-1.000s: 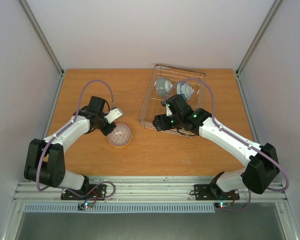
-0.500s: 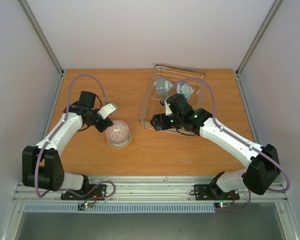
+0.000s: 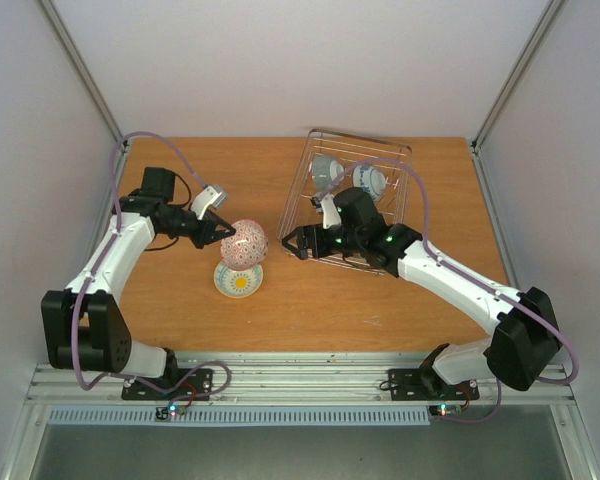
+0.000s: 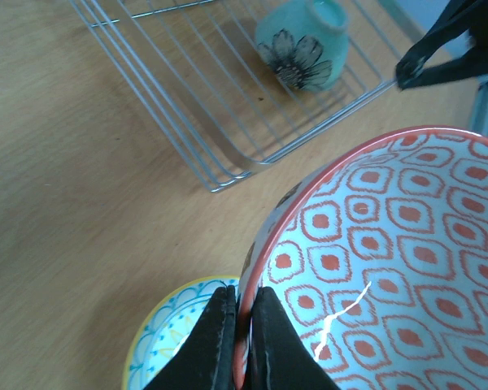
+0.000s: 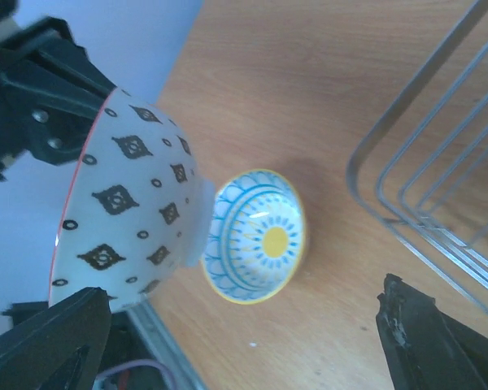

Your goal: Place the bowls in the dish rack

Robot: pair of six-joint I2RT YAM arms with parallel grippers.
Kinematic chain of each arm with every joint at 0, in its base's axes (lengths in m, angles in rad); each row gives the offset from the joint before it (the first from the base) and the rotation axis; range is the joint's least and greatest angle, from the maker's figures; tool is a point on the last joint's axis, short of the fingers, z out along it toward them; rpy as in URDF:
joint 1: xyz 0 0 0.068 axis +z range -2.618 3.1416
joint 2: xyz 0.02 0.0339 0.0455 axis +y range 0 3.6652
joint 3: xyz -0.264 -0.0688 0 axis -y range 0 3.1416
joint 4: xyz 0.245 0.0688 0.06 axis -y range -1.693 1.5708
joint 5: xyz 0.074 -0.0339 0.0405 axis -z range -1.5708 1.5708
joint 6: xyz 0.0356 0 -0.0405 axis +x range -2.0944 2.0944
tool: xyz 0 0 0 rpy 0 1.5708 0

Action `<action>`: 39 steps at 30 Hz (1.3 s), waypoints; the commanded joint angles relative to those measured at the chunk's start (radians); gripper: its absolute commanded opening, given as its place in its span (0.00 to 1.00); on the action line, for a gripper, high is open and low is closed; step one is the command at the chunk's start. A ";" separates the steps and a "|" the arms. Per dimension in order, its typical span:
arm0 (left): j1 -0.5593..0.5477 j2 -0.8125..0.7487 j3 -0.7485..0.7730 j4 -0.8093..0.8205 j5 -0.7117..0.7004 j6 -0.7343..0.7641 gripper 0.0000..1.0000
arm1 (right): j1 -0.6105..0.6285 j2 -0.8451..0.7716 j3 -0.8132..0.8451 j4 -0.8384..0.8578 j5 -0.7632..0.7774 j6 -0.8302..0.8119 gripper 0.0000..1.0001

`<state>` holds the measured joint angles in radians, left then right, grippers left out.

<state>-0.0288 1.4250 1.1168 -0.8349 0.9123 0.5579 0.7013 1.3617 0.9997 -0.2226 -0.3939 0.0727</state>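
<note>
My left gripper (image 3: 226, 232) is shut on the rim of the pink-red patterned bowl (image 3: 245, 243) and holds it tilted on its side above the table. In the left wrist view the fingers (image 4: 220, 333) pinch the red rim, with the bowl's inside (image 4: 398, 260) facing the camera. In the right wrist view its outside (image 5: 130, 203) is white with black diamonds. My right gripper (image 3: 292, 243) is open and empty by the near-left corner of the wire dish rack (image 3: 395, 215). The rack holds a pale green bowl (image 3: 326, 170) and a blue-and-white bowl (image 3: 370, 181).
A blue-and-yellow bowl (image 3: 239, 282) sits on the table right under the held bowl; it also shows in the wrist views (image 4: 175, 333) (image 5: 260, 236). The rack's wire corner (image 5: 366, 179) lies to the right of it. Grey walls bound the table.
My left gripper has lifted the pink-red bowl off the blue-and-yellow bowl and tipped it on its side. My right gripper has moved left, out past the rack's corner toward it.
</note>
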 commanded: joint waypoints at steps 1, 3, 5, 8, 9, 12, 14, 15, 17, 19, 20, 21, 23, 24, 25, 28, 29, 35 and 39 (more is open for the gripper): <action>0.017 0.005 -0.031 0.047 0.164 -0.035 0.01 | 0.006 -0.035 -0.082 0.341 -0.134 0.198 0.91; 0.017 0.005 -0.044 0.072 0.174 -0.045 0.00 | 0.005 -0.028 -0.105 0.425 -0.179 0.250 0.93; 0.017 0.005 -0.054 0.086 0.177 -0.048 0.01 | 0.005 -0.021 -0.128 0.511 -0.217 0.297 0.94; 0.017 0.002 -0.071 0.105 0.176 -0.053 0.00 | 0.005 -0.010 -0.157 0.616 -0.246 0.357 0.96; 0.017 0.000 -0.076 0.115 0.175 -0.055 0.00 | 0.005 -0.002 -0.161 0.638 -0.252 0.374 0.96; 0.017 -0.025 -0.104 0.170 0.156 -0.084 0.00 | 0.006 0.036 -0.166 0.705 -0.278 0.434 0.96; 0.017 -0.046 -0.121 0.205 0.140 -0.111 0.00 | 0.008 0.058 -0.168 0.741 -0.285 0.468 0.96; 0.017 -0.059 -0.128 0.220 0.133 -0.118 0.00 | 0.014 0.063 -0.166 0.739 -0.281 0.472 0.96; 0.017 -0.084 -0.142 0.245 0.119 -0.137 0.00 | 0.028 0.070 -0.153 0.671 -0.260 0.450 0.96; 0.017 -0.105 -0.152 0.263 0.110 -0.148 0.00 | 0.045 0.067 -0.135 0.598 -0.230 0.416 0.96; 0.017 -0.112 -0.153 0.268 0.109 -0.151 0.00 | 0.051 0.067 -0.127 0.568 -0.216 0.405 0.96; 0.017 -0.117 -0.152 0.268 0.109 -0.153 0.00 | 0.056 0.065 -0.122 0.549 -0.206 0.396 0.96; 0.017 -0.118 -0.149 0.265 0.113 -0.153 0.00 | 0.062 0.067 -0.116 0.514 -0.191 0.385 0.96; 0.017 -0.119 -0.149 0.264 0.115 -0.153 0.00 | 0.062 0.069 -0.113 0.504 -0.187 0.379 0.96; 0.017 -0.119 -0.149 0.263 0.118 -0.153 0.00 | 0.064 0.072 -0.113 0.500 -0.186 0.378 0.96; 0.017 -0.119 -0.150 0.261 0.128 -0.151 0.00 | 0.070 0.096 -0.113 0.510 -0.196 0.383 0.96; 0.017 -0.120 -0.149 0.258 0.133 -0.148 0.00 | 0.072 0.103 -0.116 0.521 -0.199 0.387 0.96; 0.017 -0.123 -0.148 0.232 0.187 -0.127 0.00 | 0.073 0.155 -0.148 0.688 -0.232 0.455 0.96; 0.017 -0.125 -0.149 0.228 0.202 -0.120 0.00 | 0.074 0.185 -0.161 0.767 -0.251 0.495 0.94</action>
<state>-0.0170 1.3273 0.9642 -0.6254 1.0321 0.4271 0.7681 1.5261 0.8513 0.4137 -0.6155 0.5140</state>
